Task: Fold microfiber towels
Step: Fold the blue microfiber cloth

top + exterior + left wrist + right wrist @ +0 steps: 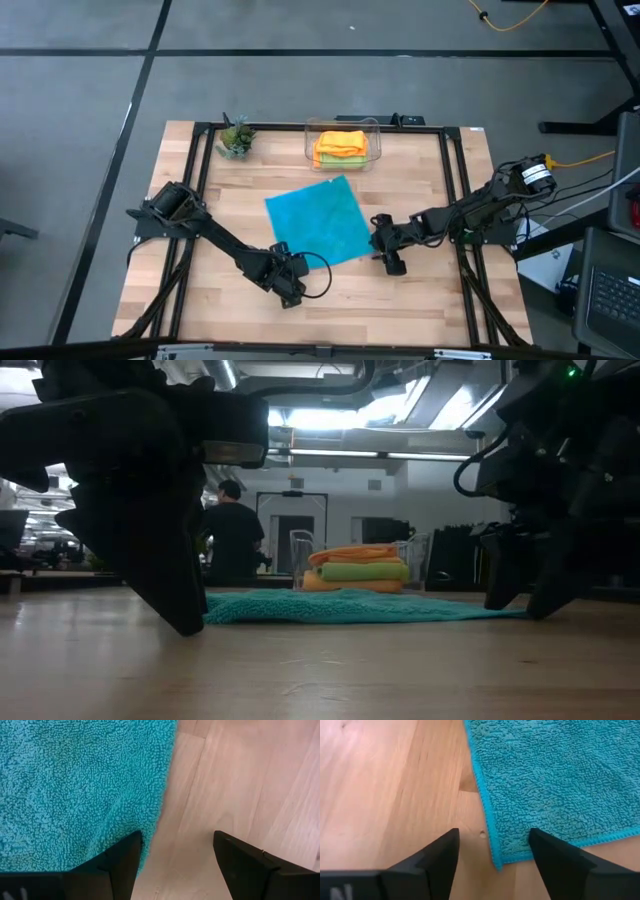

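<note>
High view: orange and green towels (341, 146) lie folded in the bin (309, 142); teal towel (320, 218) lies flat, unfolded; left gripper (287, 262) and right gripper (381, 243) spread at its corners.

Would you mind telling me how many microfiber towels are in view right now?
4 visible: a teal towel spread flat mid-table, and an orange towel folded atop a green towel and another orange one in the clear bin. More may be hidden in that stack.

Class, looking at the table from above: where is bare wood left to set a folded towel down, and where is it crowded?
Bare wood lies between the plant and the teal towel, and along the near edge. It is crowded at the towel's near corners, where the left gripper and right gripper sit, and at the bin.
</note>
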You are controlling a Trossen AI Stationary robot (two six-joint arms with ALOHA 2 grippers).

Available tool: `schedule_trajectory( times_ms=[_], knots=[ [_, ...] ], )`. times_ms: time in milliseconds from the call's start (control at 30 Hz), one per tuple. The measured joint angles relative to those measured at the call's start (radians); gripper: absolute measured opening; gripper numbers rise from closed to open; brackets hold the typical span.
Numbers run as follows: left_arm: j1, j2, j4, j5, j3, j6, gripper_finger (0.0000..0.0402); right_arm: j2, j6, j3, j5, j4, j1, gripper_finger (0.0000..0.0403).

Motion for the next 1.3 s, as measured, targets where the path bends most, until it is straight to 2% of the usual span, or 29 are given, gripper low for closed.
schedule_trajectory(
  times_ms=[133, 267, 533, 733, 933, 1133, 1300],
  knots=[
    [0.000, 0.000, 0.001, 0.000, 0.000, -0.007, 0.0241, 0.001, -0.002, -0.001, 0.051, -0.001, 0.007, 0.0251],
    [0.001, 0.001, 0.001, -0.010, 0.000, -0.018, 0.0216, 0.001, -0.004, -0.001, 0.115, -0.004, 0.027, 0.0234],
    [0.002, 0.003, -0.029, -0.088, -0.001, -0.020, 0.0109, 0.002, 0.006, -0.001, 0.141, -0.007, 0.066, 0.0161],
    [0.002, 0.010, -0.031, -0.098, -0.001, -0.020, 0.0012, 0.002, 0.079, -0.001, 0.141, -0.010, 0.070, 0.0091],
    [-0.001, 0.021, -0.028, -0.094, 0.002, -0.023, 0.0001, 0.002, 0.152, -0.002, 0.151, -0.011, 0.069, 0.0011],
    [-0.010, -0.001, -0.066, -0.049, 0.046, -0.013, 0.0000, 0.002, 0.213, 0.028, 0.115, -0.032, 0.069, 0.0005],
    [-0.010, -0.037, -0.142, -0.020, 0.118, 0.009, 0.0000, -0.001, 0.234, 0.140, 0.107, -0.176, 0.079, 0.0003]
  ],
)
